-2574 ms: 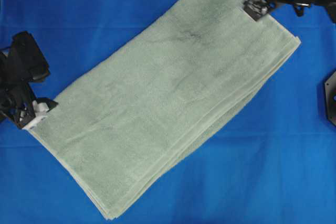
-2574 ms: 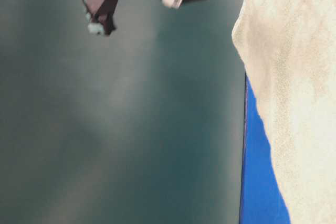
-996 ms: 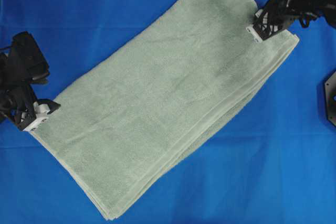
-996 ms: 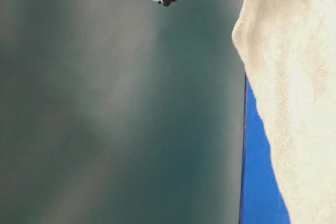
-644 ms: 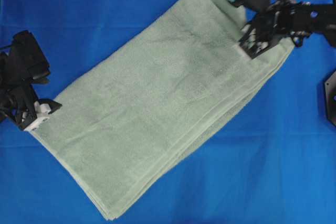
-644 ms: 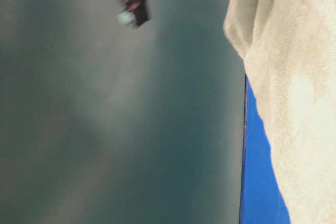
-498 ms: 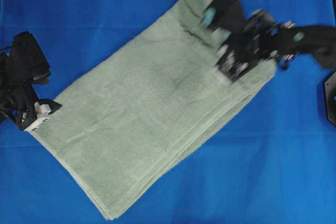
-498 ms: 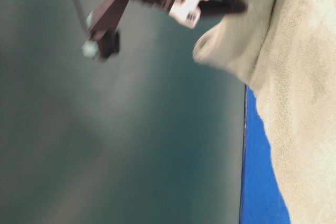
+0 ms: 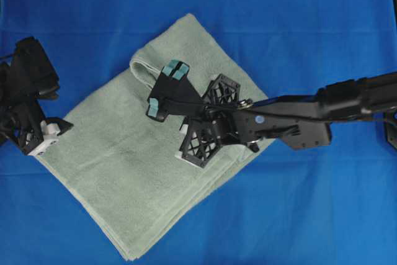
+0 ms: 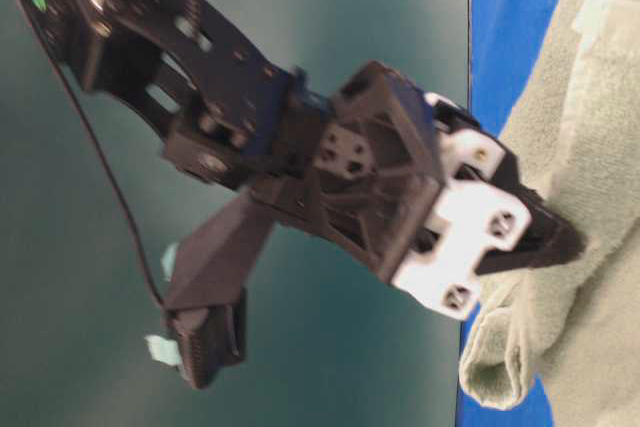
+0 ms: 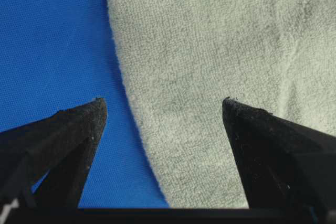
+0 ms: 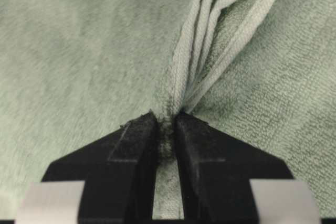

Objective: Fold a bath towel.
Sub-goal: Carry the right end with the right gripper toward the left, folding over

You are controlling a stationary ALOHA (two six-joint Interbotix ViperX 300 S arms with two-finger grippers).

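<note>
The bath towel (image 9: 105, 153), pale sage-green terry, lies on the blue table cover with its far end doubled back over the middle. My right gripper (image 9: 182, 151) reaches across the towel and is shut on a bunch of its lighter hemmed edges (image 12: 195, 51); cloth is pinched between the fingertips (image 12: 144, 124). In the table-level view that gripper (image 10: 560, 242) presses into the towel (image 10: 600, 127), with a rolled fold below it. My left gripper (image 9: 44, 139) rests at the towel's left corner, open. Its jaws (image 11: 164, 103) straddle the towel's edge (image 11: 220, 40), touching nothing.
The blue table cover (image 9: 298, 23) surrounds the towel on all sides. The right arm (image 9: 322, 113) stretches in from the right edge over the cover. A black fixture (image 9: 391, 133) sits at the right border.
My right gripper has swept left and down from the far right corner, dragging that end of the towel over the middle. The left gripper has stayed put, open.
</note>
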